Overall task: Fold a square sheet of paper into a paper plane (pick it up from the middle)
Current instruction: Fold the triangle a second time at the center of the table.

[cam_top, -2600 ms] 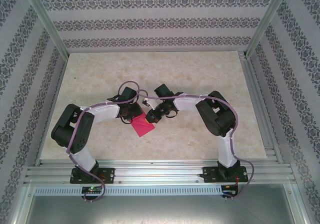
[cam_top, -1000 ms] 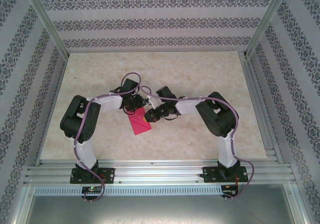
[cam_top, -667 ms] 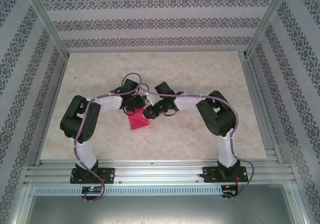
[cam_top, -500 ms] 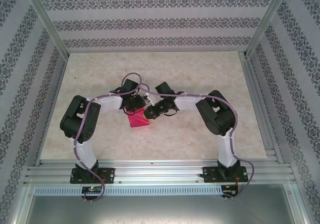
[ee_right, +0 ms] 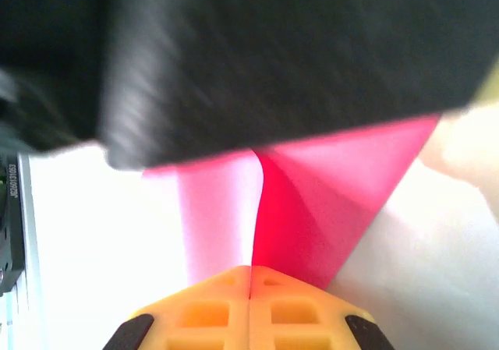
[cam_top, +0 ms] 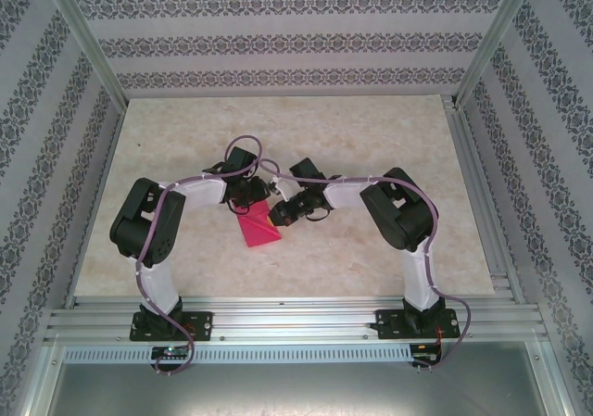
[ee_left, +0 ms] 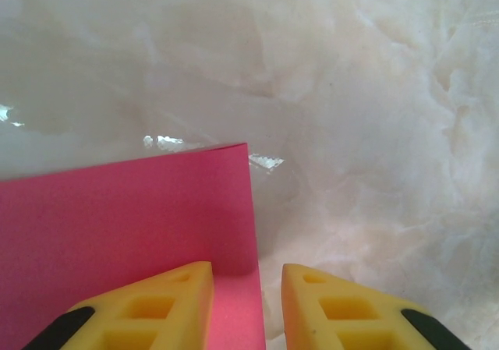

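1. Top external view: the thin magenta-red square sheet of paper lies on the pale marble-patterned tabletop, near the middle and closer to the arms' bases than to the far wall. It shows as a pointed, partly folded shape rather than a flat square.
   - Both arms bend inward and meet over the paper's far edge.
   - The left gripper comes down at the far left corner of the paper.
   - The right gripper is just beside it at the paper's right side, with a bit of yellow showing at its tip.
   - From this height I cannot tell how either pair of jaws stands.

2. Left wrist view: the left gripper points down at the tabletop. Its yellow foam-like fingers stand a narrow gap apart.
   - The paper lies flat beneath them, covering the lower left of the view.
   - Its straight right edge runs into the gap between the fingers, and one sharp corner points away from them.
   - No part of the paper is seen pressed between the fingers.

3. Right wrist view: the right gripper has its yellow fingers pressed together, with no gap between them.
   - The paper rises from that seam, and a crease runs straight into it.
   - A paler panel lies left of the crease and a deeper red one right of it.
   - The paper looks nipped at the tips.
   - A blurred black body covers the upper part of the view and the paper's far edge.
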